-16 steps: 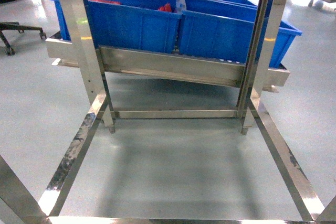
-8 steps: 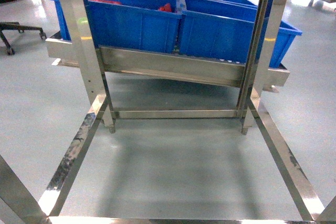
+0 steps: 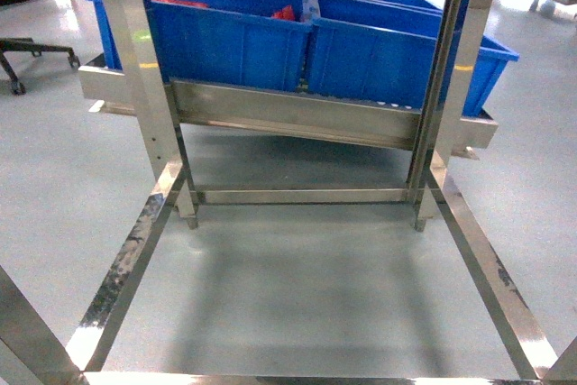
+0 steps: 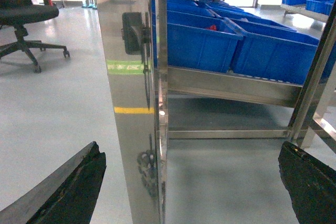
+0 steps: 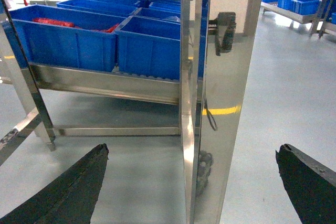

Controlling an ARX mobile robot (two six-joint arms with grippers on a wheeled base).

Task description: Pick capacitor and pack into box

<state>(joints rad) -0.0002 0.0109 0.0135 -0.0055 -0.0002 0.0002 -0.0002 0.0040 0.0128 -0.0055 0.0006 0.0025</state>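
in the left wrist view the left pincer (image 4: 191,182) shows as two dark fingers in the lower corners of the frame, spread wide with nothing between them; a shiny steel post (image 4: 137,98) stands just ahead, left of centre. the right pincer (image 5: 194,182) is likewise released, its fingers apart at the bottom corners, facing another steel post (image 5: 215,93). beyond, in the upper half of the head view, blue bins (image 3: 230,42) sit in rows on a tilted metal shelf (image 3: 288,114), some with red items inside. grey floor (image 3: 297,286) fills the lower frame. an office chair (image 4: 26,14) stands upper left. neither capacitor nor pink box shows in any view.
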